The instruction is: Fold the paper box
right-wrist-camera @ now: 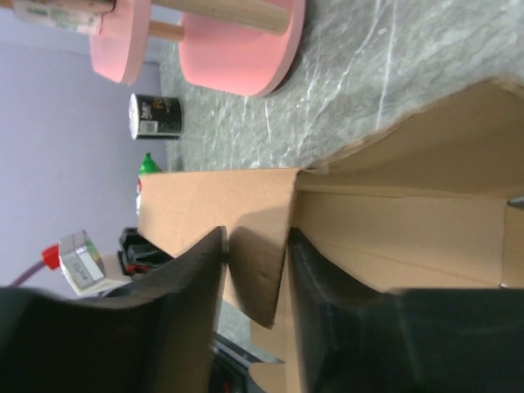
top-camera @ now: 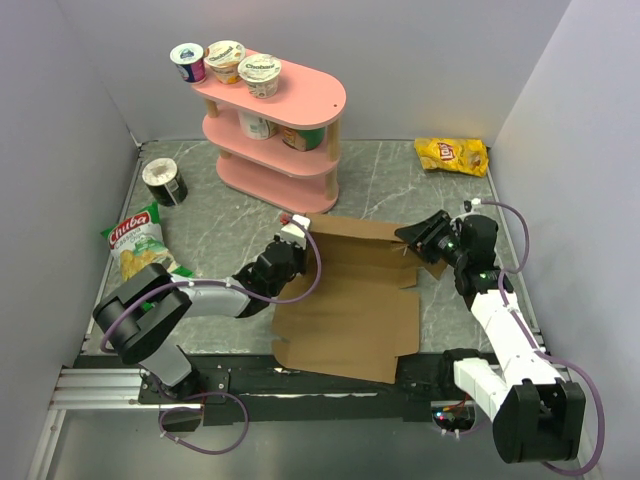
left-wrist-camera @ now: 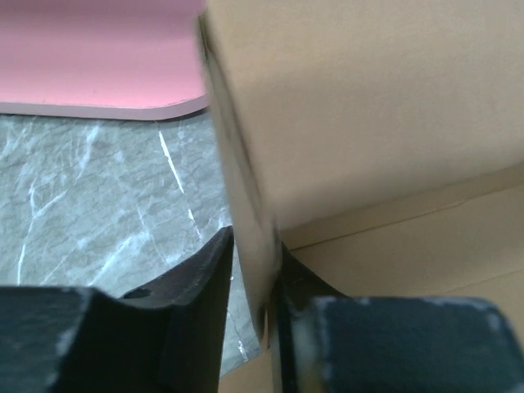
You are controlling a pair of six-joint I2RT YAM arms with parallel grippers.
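Observation:
The paper box lies as a mostly flat brown cardboard sheet in the middle of the table, its far edge folded up. My left gripper is at the far left corner. In the left wrist view its fingers pinch the upright flap edge-on. My right gripper is at the far right corner. In the right wrist view its jaws are opening round a small bent tab of the box.
A pink three-tier shelf with yogurt cups stands just behind the box's far left corner. A black can and a green chip bag lie at the left. A yellow chip bag lies at the back right. Walls enclose three sides.

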